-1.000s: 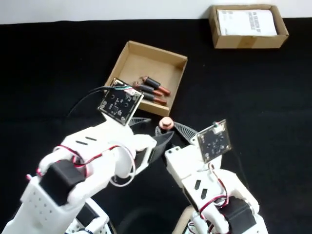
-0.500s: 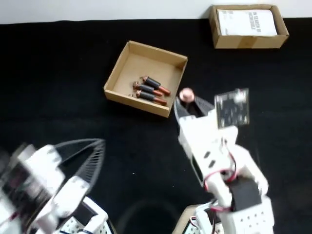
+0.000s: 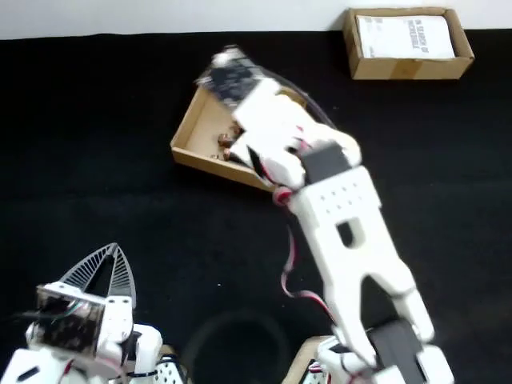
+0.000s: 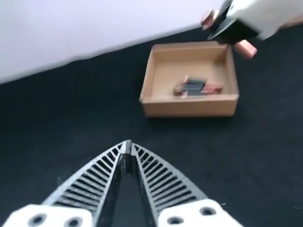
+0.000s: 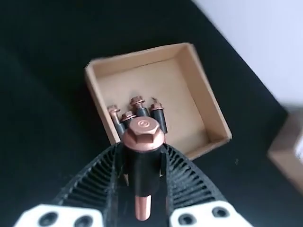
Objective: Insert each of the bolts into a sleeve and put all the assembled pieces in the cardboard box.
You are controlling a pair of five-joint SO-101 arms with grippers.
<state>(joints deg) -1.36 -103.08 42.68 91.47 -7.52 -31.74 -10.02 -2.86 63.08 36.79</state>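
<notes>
Swung across over cardboard box [image 5: 204, 111]: right gripper [image 5: 140, 153], sleeved bolt [image 5: 142, 165] pinched between fingers [image 5: 184, 179]. Pulled back: left gripper [image 4: 127, 147], fingers pressed together. Risk: off-centre release, piece deflected off box onto worktop [image 3: 96, 120].

Closed left pincer [image 4: 127, 144], cardboard box [image 4: 189, 105], assembled pieces [image 4: 196, 87] inside

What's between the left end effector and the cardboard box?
Just bare black table. The left wrist view shows nothing lying from the left end effector up to the cardboard box.
</notes>
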